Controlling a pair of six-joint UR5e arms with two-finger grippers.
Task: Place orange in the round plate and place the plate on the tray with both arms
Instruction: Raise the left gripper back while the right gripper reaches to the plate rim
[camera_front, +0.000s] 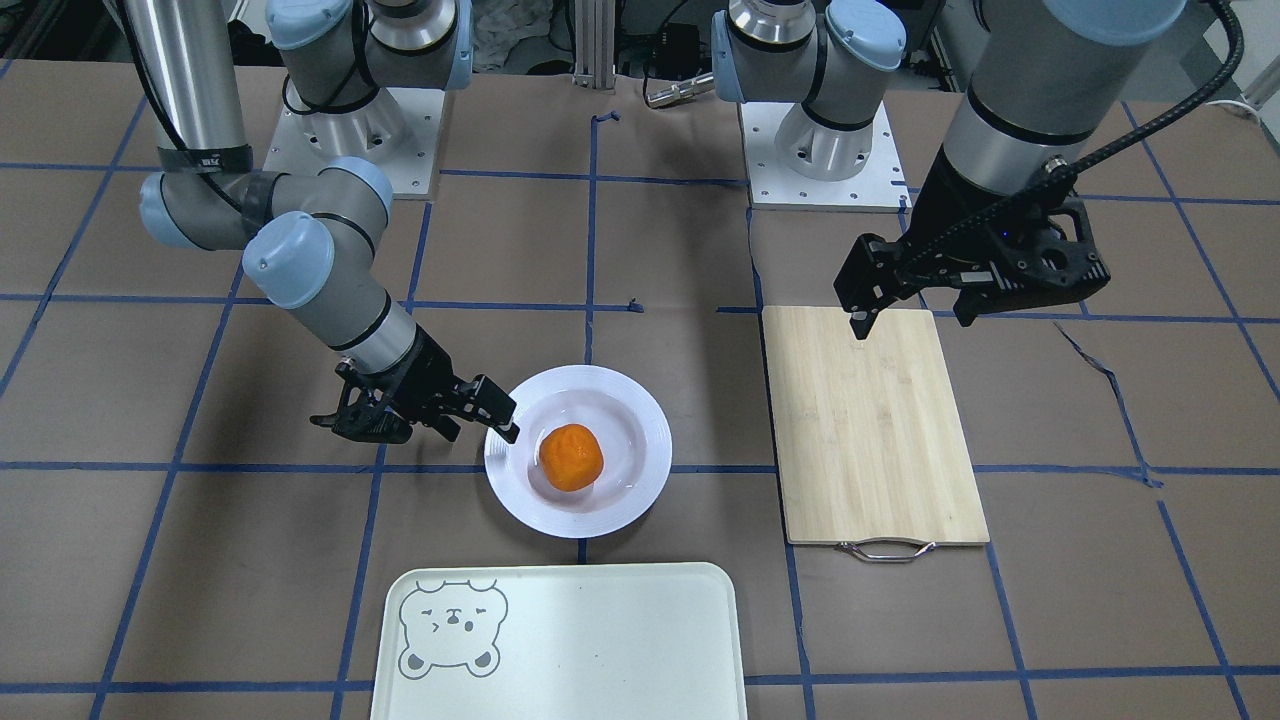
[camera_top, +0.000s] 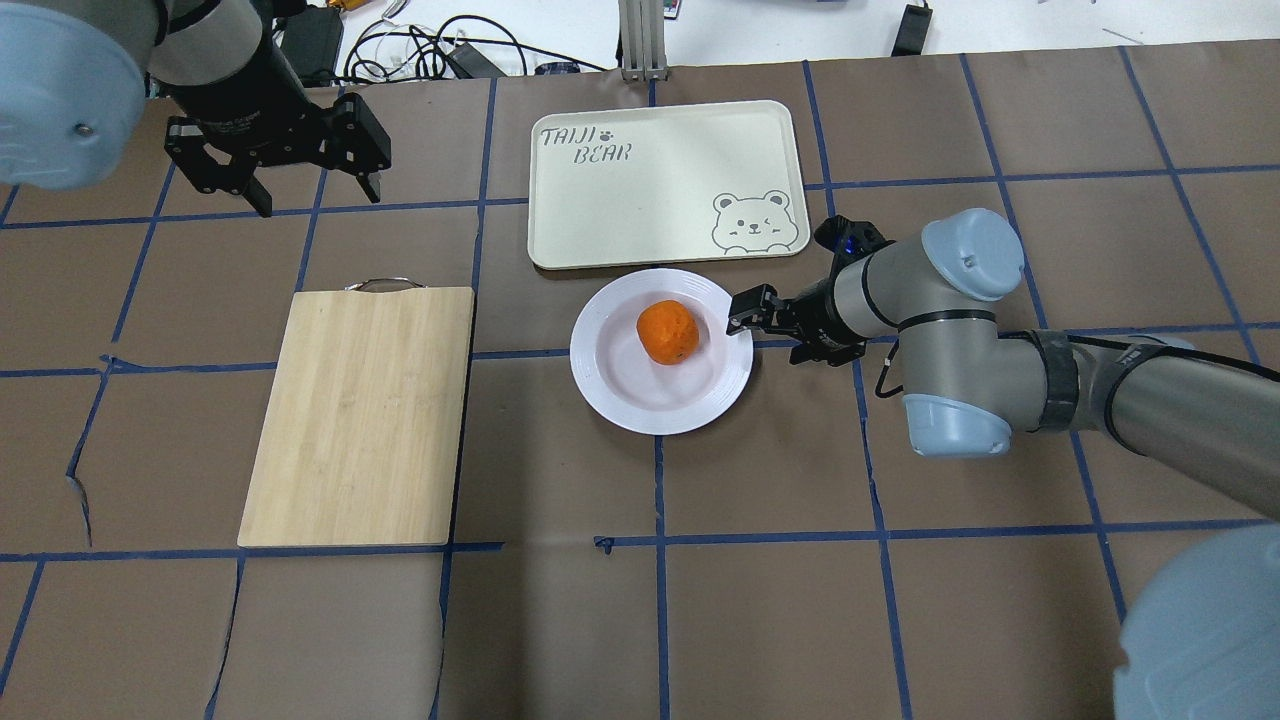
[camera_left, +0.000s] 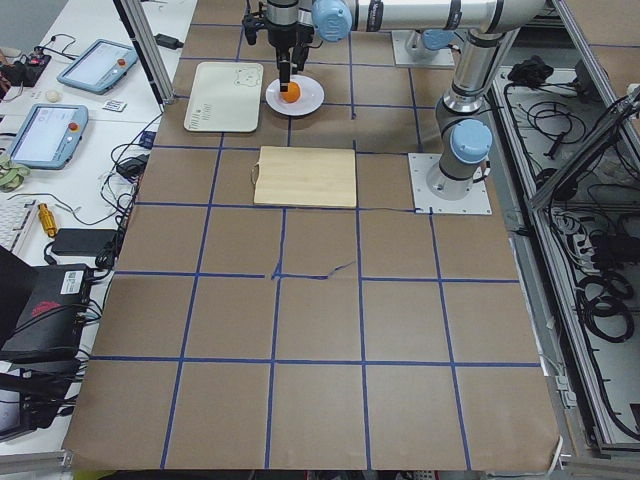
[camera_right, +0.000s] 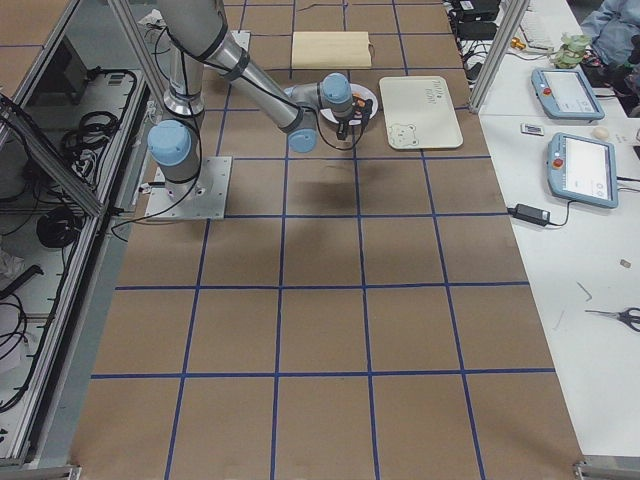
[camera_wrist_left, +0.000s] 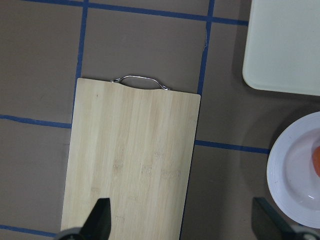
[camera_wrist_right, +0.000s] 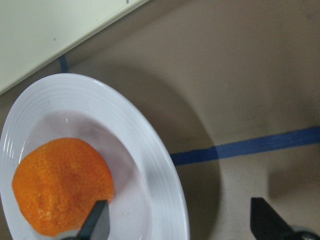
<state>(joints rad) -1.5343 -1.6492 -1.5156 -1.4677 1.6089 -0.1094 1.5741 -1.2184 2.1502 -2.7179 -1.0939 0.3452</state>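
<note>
The orange (camera_front: 572, 457) (camera_top: 668, 331) (camera_wrist_right: 62, 185) lies in the sunken centre of the round plate (camera_front: 640, 420) (camera_top: 620, 400) (camera_wrist_right: 160, 165). That plate rests on the table just short of the tray (camera_front: 600, 640) (camera_top: 650, 180). At the plate's edge my right gripper (camera_front: 480, 420) (camera_top: 770, 330) (camera_wrist_right: 180, 220) is open. One finger is over the plate beside the orange, the other is outside the rim. I cannot tell whether it touches the plate. My left gripper (camera_front: 912, 320) (camera_top: 317, 198) (camera_wrist_left: 182, 217) hangs open and empty, high over the table by the bamboo board.
A bamboo cutting board (camera_front: 870, 430) (camera_top: 360, 420) (camera_wrist_left: 130, 160) with a metal handle lies on the left arm's side. Brown paper with blue tape lines covers the table. Cables and tablets lie beyond the table's far edge.
</note>
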